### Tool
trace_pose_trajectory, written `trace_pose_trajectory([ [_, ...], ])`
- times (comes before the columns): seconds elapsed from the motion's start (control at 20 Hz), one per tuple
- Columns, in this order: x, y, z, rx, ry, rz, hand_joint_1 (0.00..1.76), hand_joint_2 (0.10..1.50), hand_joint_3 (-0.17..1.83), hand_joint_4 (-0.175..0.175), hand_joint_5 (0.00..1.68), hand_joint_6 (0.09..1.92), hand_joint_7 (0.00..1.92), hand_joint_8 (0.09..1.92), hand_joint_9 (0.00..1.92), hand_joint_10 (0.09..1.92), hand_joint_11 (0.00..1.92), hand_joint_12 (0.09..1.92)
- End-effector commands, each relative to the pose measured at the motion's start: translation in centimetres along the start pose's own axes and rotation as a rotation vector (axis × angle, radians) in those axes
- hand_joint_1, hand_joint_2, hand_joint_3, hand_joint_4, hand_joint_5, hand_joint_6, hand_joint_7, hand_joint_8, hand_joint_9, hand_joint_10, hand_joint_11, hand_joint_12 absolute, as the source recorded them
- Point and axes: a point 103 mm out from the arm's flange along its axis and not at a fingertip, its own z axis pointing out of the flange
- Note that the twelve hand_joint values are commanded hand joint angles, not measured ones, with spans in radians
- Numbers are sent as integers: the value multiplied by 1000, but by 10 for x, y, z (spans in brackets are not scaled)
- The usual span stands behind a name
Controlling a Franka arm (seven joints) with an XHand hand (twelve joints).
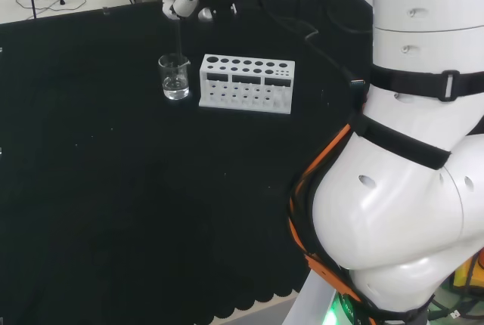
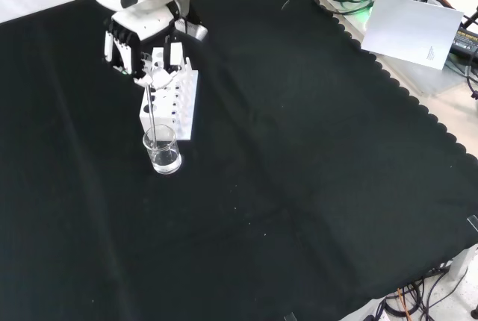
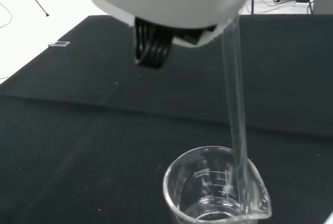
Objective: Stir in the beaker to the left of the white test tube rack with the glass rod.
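A small clear beaker (image 1: 175, 77) with a little clear liquid stands just left of the white test tube rack (image 1: 246, 84) in the head view. In the front view the beaker (image 2: 162, 151) stands in front of the rack (image 2: 173, 105). The hand (image 2: 142, 46) hovers above it, fingers curled round a glass rod (image 2: 152, 108) that hangs straight down. The rod (image 3: 235, 109) dips into the beaker (image 3: 216, 193), near its wall. In the head view the hand (image 1: 180, 0) holds the rod (image 1: 178, 38) over the beaker.
The arm's white links (image 1: 408, 151) stand at the head view's right. The scalloped cloth edge (image 2: 388, 75) runs along the front view's right, with papers (image 2: 418, 30) and cables beyond it. Bare black cloth (image 2: 299, 187) lies around the beaker.
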Motion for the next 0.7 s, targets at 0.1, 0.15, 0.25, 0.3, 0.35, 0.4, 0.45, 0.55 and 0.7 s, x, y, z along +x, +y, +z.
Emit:
trace_pose_trajectory([
  [0.1,2,-32,-22,-12,-18,14,1215,507,927,-175,1303,745,1583,864,1734,759,1114,902],
  [0.15,7,-35,-22,-11,-19,9,1215,506,927,-175,1303,745,1583,864,1734,759,1114,902],
  [0.25,18,-38,-20,-9,-21,-5,1215,506,927,-175,1303,745,1583,864,1734,759,1114,902],
  [0.3,23,-37,-19,-7,-20,-13,1215,506,927,-175,1303,744,1583,864,1734,759,1114,902],
  [0.35,28,-35,-17,-5,-18,-22,1215,506,928,-175,1304,744,1583,864,1734,759,1114,902],
  [0.4,32,-33,-15,-3,-16,-29,1215,506,928,-175,1304,744,1583,864,1734,759,1114,902],
  [0.45,36,-29,-13,-1,-12,-36,1215,506,928,-175,1304,744,1583,865,1735,759,1114,902],
  [0.55,42,-22,-9,2,-2,-49,1215,506,928,-175,1304,744,1583,865,1735,759,1114,902],
  [0.7,47,-11,-2,8,6,-63,1215,506,928,-175,1304,744,1583,865,1735,758,1115,902],
])
